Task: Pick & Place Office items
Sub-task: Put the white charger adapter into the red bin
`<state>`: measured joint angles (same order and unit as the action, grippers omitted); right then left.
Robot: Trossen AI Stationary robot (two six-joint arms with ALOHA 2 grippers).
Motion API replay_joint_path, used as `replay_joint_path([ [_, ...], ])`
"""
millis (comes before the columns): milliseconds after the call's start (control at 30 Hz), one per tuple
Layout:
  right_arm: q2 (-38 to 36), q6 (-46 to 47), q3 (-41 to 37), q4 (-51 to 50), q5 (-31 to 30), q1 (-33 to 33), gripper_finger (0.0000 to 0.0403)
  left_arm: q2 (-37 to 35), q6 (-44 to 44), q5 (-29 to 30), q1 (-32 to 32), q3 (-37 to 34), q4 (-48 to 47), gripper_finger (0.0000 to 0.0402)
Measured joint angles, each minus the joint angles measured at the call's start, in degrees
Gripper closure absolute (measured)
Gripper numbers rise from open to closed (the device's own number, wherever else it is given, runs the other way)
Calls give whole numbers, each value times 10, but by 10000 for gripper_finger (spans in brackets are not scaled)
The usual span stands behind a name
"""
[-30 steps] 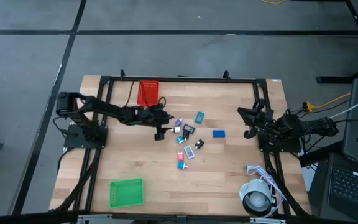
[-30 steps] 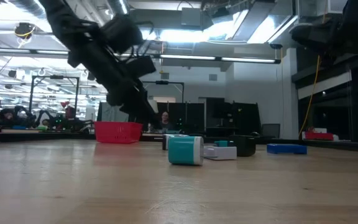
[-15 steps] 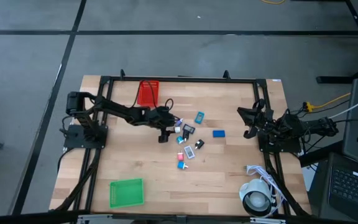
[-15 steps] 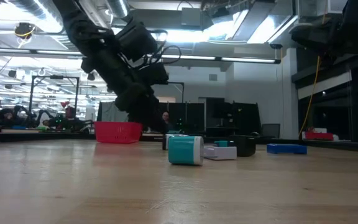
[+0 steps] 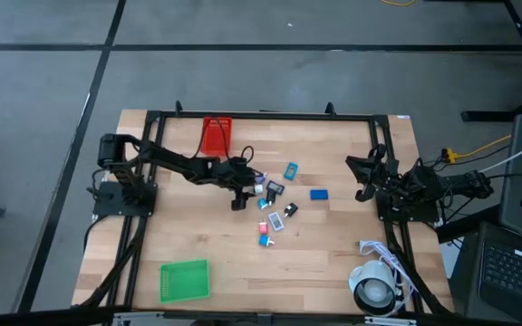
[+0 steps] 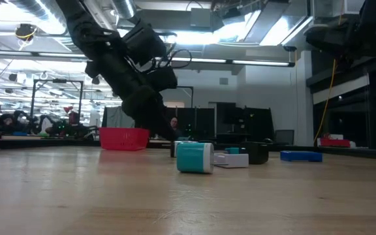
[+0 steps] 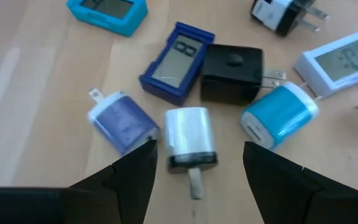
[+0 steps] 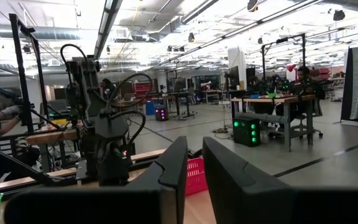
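I have the left gripper (image 7: 194, 163) out over the middle of the table (image 5: 188, 226), low above the cluster of office items (image 5: 274, 201), fingers spread apart and holding nothing. Through the left wrist camera a white plug adapter (image 7: 191, 137) lies directly between the two fingers, prong toward the camera. Just beside it: a lavender adapter (image 7: 122, 122) on one side, a teal adapter (image 7: 277, 117) on the other. Behind the white one, a dark blue display piece (image 7: 176, 62) lies touching a black adapter (image 7: 231, 73). Farther off I see a light blue display piece (image 7: 107, 13), a white display piece (image 7: 347, 60) and a black-and-white plug (image 7: 280, 14).

From above, the items are bunched near the table's centre, with one blue block (image 5: 319, 193) set slightly apart toward the right edge. Red bin (image 5: 215, 135) at the far edge, green bin (image 5: 184, 279) near the front-left corner.

Right gripper (image 8: 194, 175) parked at the right edge, fingers closed, empty.
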<state>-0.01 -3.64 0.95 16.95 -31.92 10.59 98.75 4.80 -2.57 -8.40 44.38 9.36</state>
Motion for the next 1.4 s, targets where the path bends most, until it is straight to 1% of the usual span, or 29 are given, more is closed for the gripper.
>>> replay_joint_path([
  [267,0,1,0,-1,0,0,346,50,-22,2,4,0,50,167],
  [333,0,2,0,-2,0,0,346,68,-25,15,5,5,62,167],
  [467,0,2,0,-3,0,0,346,85,-8,20,5,19,70,171],
  [567,0,2,0,-6,0,0,346,87,15,20,7,28,71,198],
  [733,0,3,0,-16,0,0,346,79,24,0,8,45,73,278],
  [900,0,3,0,-17,0,0,347,66,23,-19,5,51,69,280],
  [1000,0,4,0,-17,0,0,347,60,24,-19,4,51,62,280],
  [1067,0,4,0,-17,0,0,347,49,29,-12,-1,49,42,280],
  [1233,0,7,0,-19,0,0,347,-3,63,32,-17,51,27,280],
  [1400,0,13,0,-21,0,0,347,-88,100,89,-60,49,-25,280],
])
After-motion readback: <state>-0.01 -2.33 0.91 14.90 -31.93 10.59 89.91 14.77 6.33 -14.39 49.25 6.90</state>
